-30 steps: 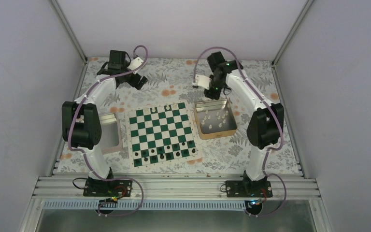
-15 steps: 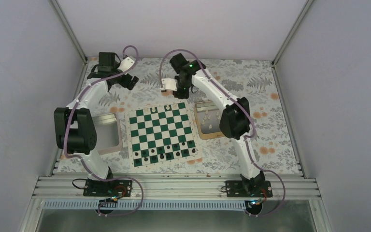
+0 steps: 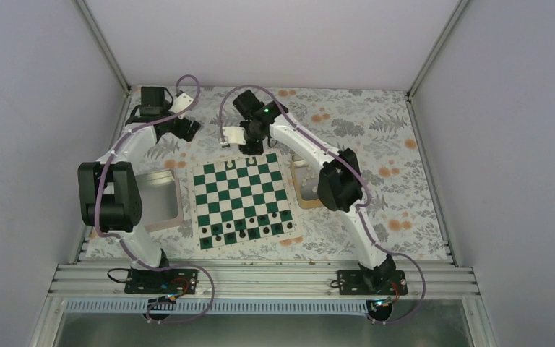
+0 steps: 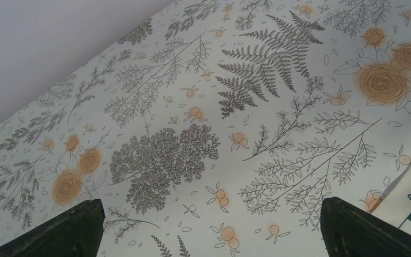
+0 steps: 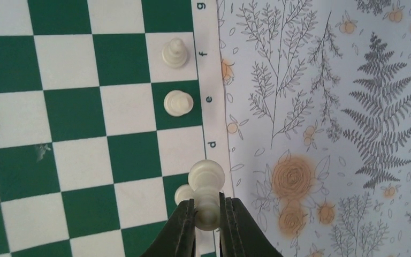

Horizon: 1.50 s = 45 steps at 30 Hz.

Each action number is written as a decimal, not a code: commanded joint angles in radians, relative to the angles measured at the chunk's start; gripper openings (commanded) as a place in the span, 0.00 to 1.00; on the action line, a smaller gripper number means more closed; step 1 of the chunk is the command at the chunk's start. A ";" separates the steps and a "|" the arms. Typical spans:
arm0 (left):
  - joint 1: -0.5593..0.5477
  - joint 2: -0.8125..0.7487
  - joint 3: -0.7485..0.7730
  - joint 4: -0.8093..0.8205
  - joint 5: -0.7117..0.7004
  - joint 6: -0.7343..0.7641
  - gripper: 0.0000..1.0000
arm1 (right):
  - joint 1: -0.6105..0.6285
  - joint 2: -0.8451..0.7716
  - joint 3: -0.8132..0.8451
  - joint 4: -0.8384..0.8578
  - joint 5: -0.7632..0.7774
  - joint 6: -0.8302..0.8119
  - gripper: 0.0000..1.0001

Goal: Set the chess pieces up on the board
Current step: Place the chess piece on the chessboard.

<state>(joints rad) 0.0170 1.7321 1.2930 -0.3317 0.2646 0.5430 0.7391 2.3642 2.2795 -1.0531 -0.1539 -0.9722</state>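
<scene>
The right fingers (image 5: pixel 184 227) are clenched on one smooth cream chess piece (image 5: pixel 207 182), a round-headed, waisted figure. Its long axis runs along the fingers with the base pointing away from them, over the white border of the flat green-and-white checked board (image 5: pixel 75 112) near the letter d. Two more cream pieces (image 5: pixel 175 53) stand upright on the edge squares at f and e, while the left fingers (image 4: pixel 75 227), two dark wedges, are spread wide and released over the floral-printed bench (image 4: pixel 192 107).
</scene>
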 commanded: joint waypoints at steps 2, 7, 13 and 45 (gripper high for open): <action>0.017 -0.036 -0.017 0.032 0.027 0.013 1.00 | 0.021 0.052 0.034 0.043 -0.021 -0.020 0.07; 0.020 -0.041 -0.027 0.035 0.030 0.017 1.00 | 0.025 0.077 0.036 0.041 -0.029 -0.023 0.08; 0.022 -0.040 -0.041 0.040 0.037 0.015 1.00 | 0.028 0.100 0.037 0.039 -0.032 -0.027 0.07; 0.026 -0.026 -0.060 0.054 0.059 0.010 1.00 | 0.020 0.128 0.026 0.030 -0.009 -0.035 0.21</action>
<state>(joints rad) 0.0376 1.7245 1.2396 -0.3004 0.3004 0.5461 0.7532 2.4886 2.2902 -1.0245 -0.1623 -1.0031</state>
